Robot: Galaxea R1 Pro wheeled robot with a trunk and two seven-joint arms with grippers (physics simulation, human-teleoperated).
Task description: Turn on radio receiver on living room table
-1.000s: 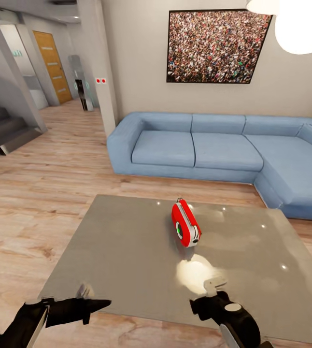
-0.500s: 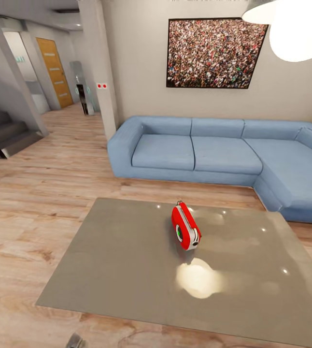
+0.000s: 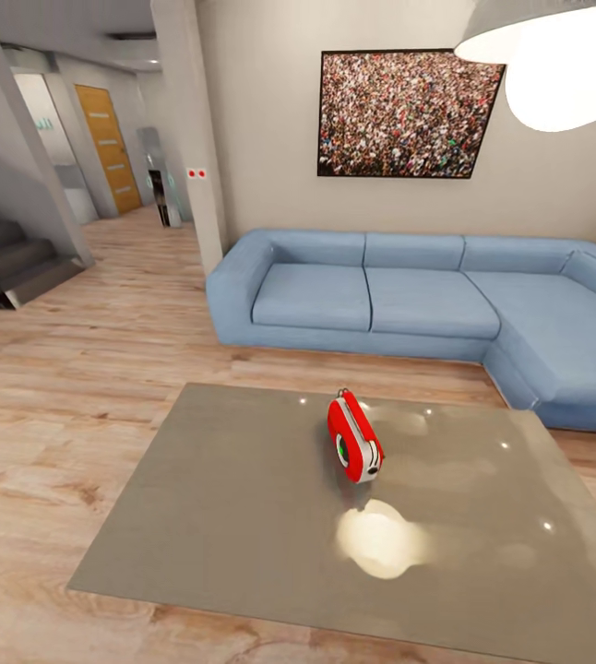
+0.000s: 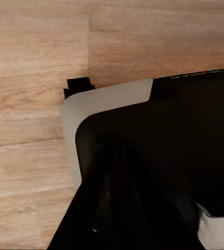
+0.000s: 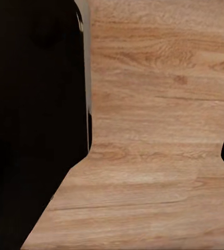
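Stairs and hallway: at the far left, dark stairs [image 3: 7,263] rose beside a hallway ending in a wooden door [image 3: 109,148]
Floor: light wood planks [image 3: 67,369] ran across the living room and under the furniture
Table: a low grey-brown table [image 3: 224,516] with a glossy top stood in the foreground, close enough that a reach looked possible
Radio receiver: the small red radio receiver [image 3: 354,449] stood upright near the middle of the table, turned so its round dark dial faced left and toward the camera, probably the side to be pressed
Reflection: a bright patch [image 3: 381,539] on the tabletop just in front of the radio mirrored the lamp
Picture: a framed crowd picture [image 3: 404,112] hung on the wall above the sofa
Sofa: a blue L-shaped sofa [image 3: 399,295] sat behind the table, well apart from it
Lamp: a white pendant lamp [image 3: 556,60] hung at the upper right
Grippers: both wrist views looked down at plank floor past dark robot parts, suggesting lowered arms; whether either hand was released or clenched could not be told
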